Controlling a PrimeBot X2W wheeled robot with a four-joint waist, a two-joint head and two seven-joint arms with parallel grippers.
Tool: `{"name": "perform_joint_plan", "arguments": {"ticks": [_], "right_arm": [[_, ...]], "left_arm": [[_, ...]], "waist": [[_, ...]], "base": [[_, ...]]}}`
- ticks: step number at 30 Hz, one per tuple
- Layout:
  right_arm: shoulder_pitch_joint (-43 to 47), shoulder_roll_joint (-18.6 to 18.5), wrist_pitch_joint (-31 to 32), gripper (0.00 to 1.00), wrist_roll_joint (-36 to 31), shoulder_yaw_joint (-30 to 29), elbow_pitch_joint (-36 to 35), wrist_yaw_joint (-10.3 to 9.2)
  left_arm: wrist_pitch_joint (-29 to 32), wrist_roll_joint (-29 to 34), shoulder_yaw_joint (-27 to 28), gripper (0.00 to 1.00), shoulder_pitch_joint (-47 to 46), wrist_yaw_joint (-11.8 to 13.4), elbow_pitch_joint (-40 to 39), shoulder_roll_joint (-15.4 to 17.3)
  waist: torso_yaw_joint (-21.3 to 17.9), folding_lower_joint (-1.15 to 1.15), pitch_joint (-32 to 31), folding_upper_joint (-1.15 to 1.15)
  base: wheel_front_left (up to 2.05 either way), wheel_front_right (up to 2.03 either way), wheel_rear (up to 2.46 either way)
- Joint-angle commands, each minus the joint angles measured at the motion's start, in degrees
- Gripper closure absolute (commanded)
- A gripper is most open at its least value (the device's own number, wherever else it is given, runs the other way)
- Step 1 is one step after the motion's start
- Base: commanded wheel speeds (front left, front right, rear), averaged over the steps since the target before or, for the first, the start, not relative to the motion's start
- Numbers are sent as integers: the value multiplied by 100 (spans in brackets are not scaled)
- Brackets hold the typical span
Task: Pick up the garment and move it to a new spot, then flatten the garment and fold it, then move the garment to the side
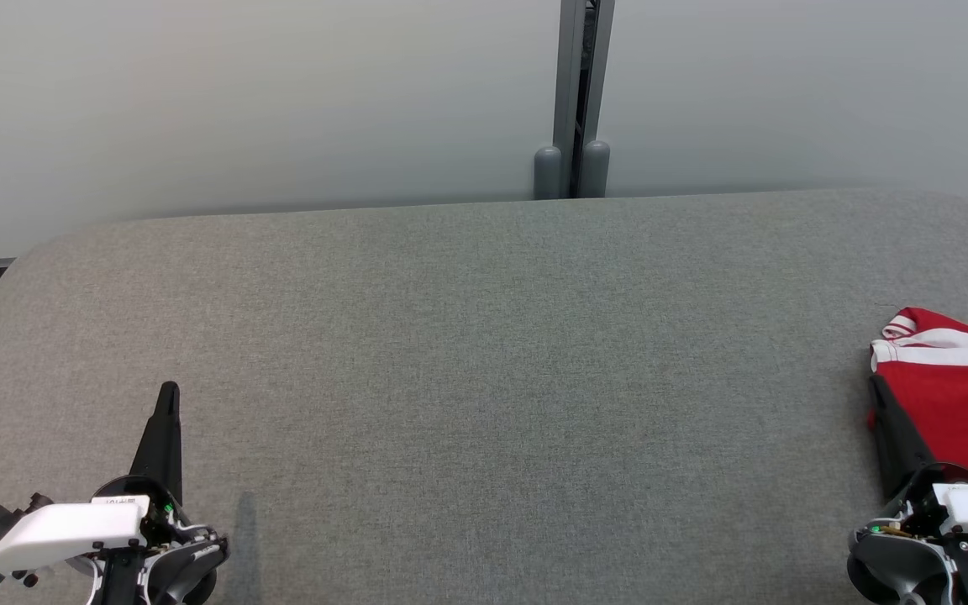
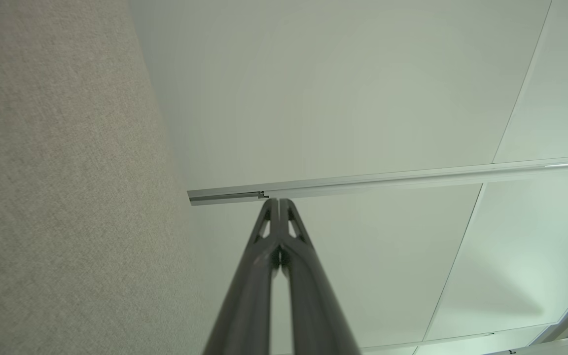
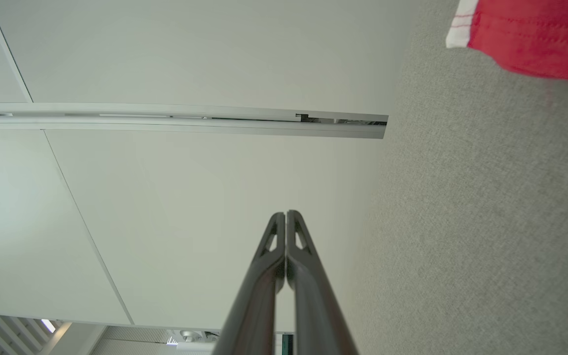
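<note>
At the right edge of the head view I see the red garment (image 1: 954,403) on the grey table (image 1: 484,353), its white-striped end toward the top and its long axis cut off by the frame. The left gripper (image 1: 169,395) and right gripper (image 1: 875,385) are both closed and empty.

Grey fabric-covered table (image 1: 484,378); red garment (image 1: 954,395) with white stripes at right edge

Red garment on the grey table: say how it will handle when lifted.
The red garment looks floppy: its striped edge lies folded, so it should drape. Probably light, being thin cloth. The woven table may resist sliding.
</note>
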Motion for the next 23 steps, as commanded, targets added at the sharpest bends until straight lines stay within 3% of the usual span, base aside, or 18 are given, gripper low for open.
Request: {"name": "perform_joint_plan", "arguments": {"ticks": [1, 23], "right_arm": [[49, -53, 19, 100, 14, -8, -21, 0], [49, -53, 19, 100, 14, -8, -21, 0]], "left_arm": [[18, -8, 21, 100, -83, -23, -17, 32], [18, -8, 21, 100, -83, -23, -17, 32]], "waist": [[0, 0, 0, 0], [0, 0, 0, 0]], "base": [[0, 0, 0], [0, 0, 0]]}}
